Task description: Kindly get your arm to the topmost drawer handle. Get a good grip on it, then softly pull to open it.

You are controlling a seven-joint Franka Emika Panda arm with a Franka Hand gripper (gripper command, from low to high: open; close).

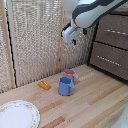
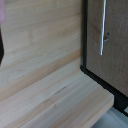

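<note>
Drawer handle (image 1: 116,31) untouched, at two o'clock in the exterior view, on the closed top drawer (image 1: 113,30).

The gripper (image 1: 79,36) is hung off the white arm (image 1: 92,12) at twelve o'clock, well apart from the handle, likely mid-approach; whether its fingers are apart cannot be told. Below, at six o'clock, a blue mug (image 1: 65,86) is left beside a pink cup (image 1: 71,75).
</note>
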